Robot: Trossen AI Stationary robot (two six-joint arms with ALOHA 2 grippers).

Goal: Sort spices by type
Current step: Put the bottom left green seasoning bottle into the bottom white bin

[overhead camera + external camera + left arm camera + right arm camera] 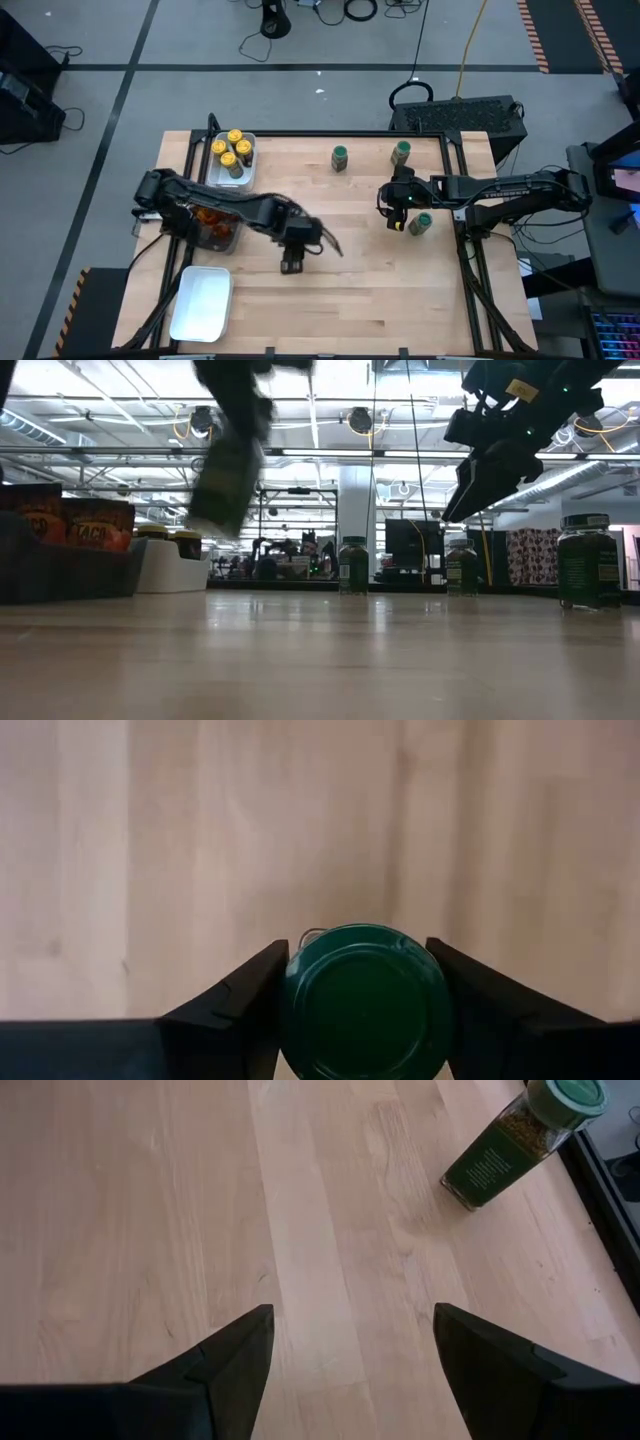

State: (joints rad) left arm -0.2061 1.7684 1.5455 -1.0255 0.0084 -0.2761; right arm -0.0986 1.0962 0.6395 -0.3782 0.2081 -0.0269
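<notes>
My left gripper (293,262) is over the table's middle, near the front, shut on a green-lidded spice jar (365,1005). In the low view the jar (222,485) is a blur well above the wood. My right gripper (352,1312) hovers open over bare wood at the right. A green-lidded jar (520,1140) stands just to the right of it. Two more green-lidded jars (340,157) (401,153) stand on their bases at the far edge. Yellow-lidded jars (232,155) stand in a white tray. Orange packets (210,218) sit in a dark tray. My left gripper pinches the jar between its two fingers, one on each side just under the green lid (300,970). The fingers come from above, pointing steeply down. The jar hangs below them, lid up, lifted clear of the table.
An empty white tray (203,302) lies at the near left corner. The dark tray (232,240) and the white tray of yellow-lidded jars (250,140) line the left side. A black frame rail (465,250) runs along the right edge. Bare wood lies between the two grippers.
</notes>
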